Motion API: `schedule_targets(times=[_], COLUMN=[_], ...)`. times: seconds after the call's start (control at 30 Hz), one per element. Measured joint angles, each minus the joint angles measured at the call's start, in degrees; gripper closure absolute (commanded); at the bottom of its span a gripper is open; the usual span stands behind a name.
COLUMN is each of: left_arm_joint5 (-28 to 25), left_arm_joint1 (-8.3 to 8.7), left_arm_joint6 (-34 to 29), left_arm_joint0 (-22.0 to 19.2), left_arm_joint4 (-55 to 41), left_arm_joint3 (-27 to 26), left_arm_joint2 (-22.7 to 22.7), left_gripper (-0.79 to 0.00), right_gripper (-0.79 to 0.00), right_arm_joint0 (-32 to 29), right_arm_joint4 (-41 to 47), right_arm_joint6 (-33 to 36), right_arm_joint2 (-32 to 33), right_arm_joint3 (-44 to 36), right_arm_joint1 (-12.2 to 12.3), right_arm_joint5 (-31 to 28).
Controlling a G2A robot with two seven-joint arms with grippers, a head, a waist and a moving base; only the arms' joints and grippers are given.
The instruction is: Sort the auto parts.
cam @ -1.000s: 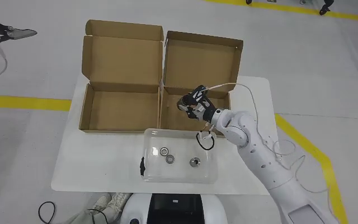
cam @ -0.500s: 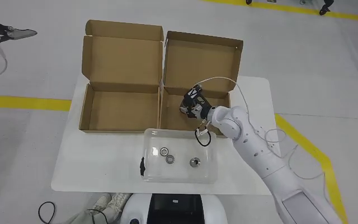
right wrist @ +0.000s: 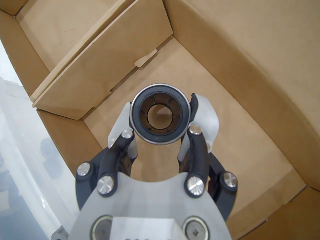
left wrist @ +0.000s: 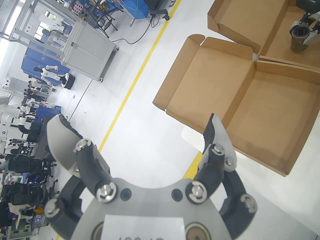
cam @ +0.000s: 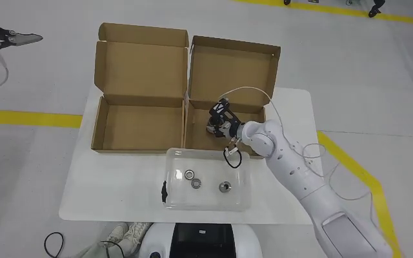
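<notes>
My right gripper (right wrist: pixel 160 116) is shut on a metal cylindrical bearing (right wrist: pixel 160 114), upright, over the floor of the right cardboard box (right wrist: pixel 237 126). From above, the same gripper (cam: pixel 217 122) hangs inside the right box (cam: pixel 248 71), near its left side. The left wrist view catches the bearing (left wrist: pixel 298 36) far off in that box. My left gripper (left wrist: pixel 140 136) is open and holds nothing, away from the table to the left. The left cardboard box (cam: pixel 139 128) holds nothing. A clear plastic tray (cam: pixel 174 193) at the front holds several small metal parts (cam: pixel 196 183) and a black part (cam: pixel 164 191).
Both boxes stand side by side at the back of the white table (cam: pixel 106 193), lids raised. A black loop (cam: pixel 232 158) hangs from the right arm over the tray's far right corner. A white cable (cam: pixel 258 93) arcs over the right box. Yellow floor lines (cam: pixel 39 119) flank the table.
My right gripper has shifted slightly left and lower into the right box, still holding the bearing. The tray's parts have not moved.
</notes>
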Motion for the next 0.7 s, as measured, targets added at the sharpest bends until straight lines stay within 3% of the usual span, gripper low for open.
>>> schedule_targets(times=[0.37,0.6,0.7], left_arm_joint5=[0.00,0.00,0.00], left_arm_joint1=[0.00,0.00,0.00], left_arm_joint6=[0.00,0.00,0.00], left_arm_joint0=[0.00,0.00,0.00], left_arm_joint4=[0.00,0.00,0.00], left_arm_joint3=[0.00,0.00,0.00], left_arm_joint2=[0.00,0.00,0.00], left_gripper=[-0.785,-0.785,-0.785], right_gripper=[-0.502,-0.505,-0.554], right_arm_joint0=[-0.49,-3.57,-5.60], right_arm_joint4=[-0.51,-2.59,-3.83], right_arm_joint6=[-0.30,-2.93,-3.57], right_arm_joint2=[0.55,3.57,5.52], right_arm_joint3=[-1.04,-8.47,-12.72], right_arm_joint1=[-0.07,1.22,2.09], right_arm_joint5=[-0.26,-1.87,-3.46])
